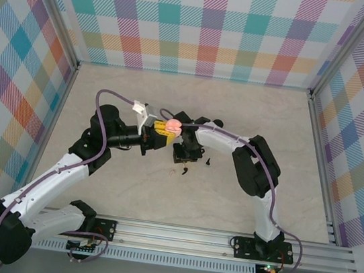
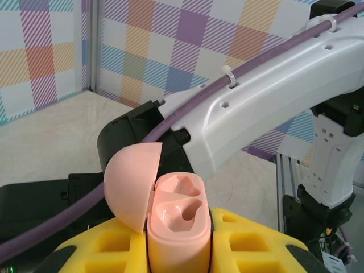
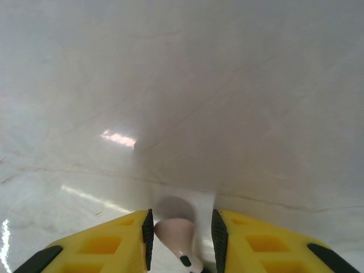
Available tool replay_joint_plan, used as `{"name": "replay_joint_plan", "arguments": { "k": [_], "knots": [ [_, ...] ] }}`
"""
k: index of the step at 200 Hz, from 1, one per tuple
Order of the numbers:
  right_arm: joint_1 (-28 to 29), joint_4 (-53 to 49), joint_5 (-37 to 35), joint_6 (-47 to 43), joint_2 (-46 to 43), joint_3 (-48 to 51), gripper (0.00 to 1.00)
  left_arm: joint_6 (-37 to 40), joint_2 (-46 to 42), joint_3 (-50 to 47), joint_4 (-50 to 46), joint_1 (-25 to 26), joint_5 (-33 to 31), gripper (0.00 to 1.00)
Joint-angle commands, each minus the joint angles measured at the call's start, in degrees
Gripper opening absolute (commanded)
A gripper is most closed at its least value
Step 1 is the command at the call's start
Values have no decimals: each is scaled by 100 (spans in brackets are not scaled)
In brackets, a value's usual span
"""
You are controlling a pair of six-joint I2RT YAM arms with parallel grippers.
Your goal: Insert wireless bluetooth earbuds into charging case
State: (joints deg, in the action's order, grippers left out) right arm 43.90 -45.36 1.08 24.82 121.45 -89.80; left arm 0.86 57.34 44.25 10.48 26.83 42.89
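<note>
Checked the left gripper first: yellow foam-block fingers closed hard against both flanks of a pale pink, rounded plastic charging case, held upright. Found the domed lid swung open and tipped to one side of the body. Noted two moulded wells in the top face, both bare. Confirmed from the top camera: case at the tip of the left gripper, over mid-table.

Turned to the right gripper: yellow fingers with black pads standing a little apart, pointed down at the table. Found a small whitish, comma-shaped plastic earbud between the pads, nearer one pad than the other. Cannot confirm a firm grip from the wrist view. Placed by the top camera far below the case, right gripper on its near side.

Logged two tiny black stemmed earbuds lying on the pale marble-look table: one just nearer than the right gripper, the other off to its right, apart from each other and from the case.

Noted in the left wrist view the white link of the right arm crossing behind the case, purple cable tied along it. Bounded on three sides by pastel checked walls; aluminium rail along the near edge under both bases.
</note>
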Motion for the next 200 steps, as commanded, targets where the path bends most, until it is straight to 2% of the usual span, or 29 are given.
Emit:
{"name": "replay_joint_plan", "arguments": {
  "k": [1, 48, 139, 170, 200],
  "knots": [
    [-225, -242, -377, 187, -147, 154, 36, 40, -83, -90, 24, -81, 12, 18],
    [-474, -238, -427, 195, -286, 296, 36, 44, -83, -83, 15, -82, 9, 18],
    [-430, 48, 719, -411, -731, 247, 46, 36, -93, -63, 32, -86, 26, 18],
    [-314, -166, 680, -787, -589, 104, 51, 25, -92, -57, 42, -83, 28, 18],
    [-299, -340, 569, -893, -432, 13, 50, 20, -83, -43, 33, -87, 26, 19]
  ]
}}
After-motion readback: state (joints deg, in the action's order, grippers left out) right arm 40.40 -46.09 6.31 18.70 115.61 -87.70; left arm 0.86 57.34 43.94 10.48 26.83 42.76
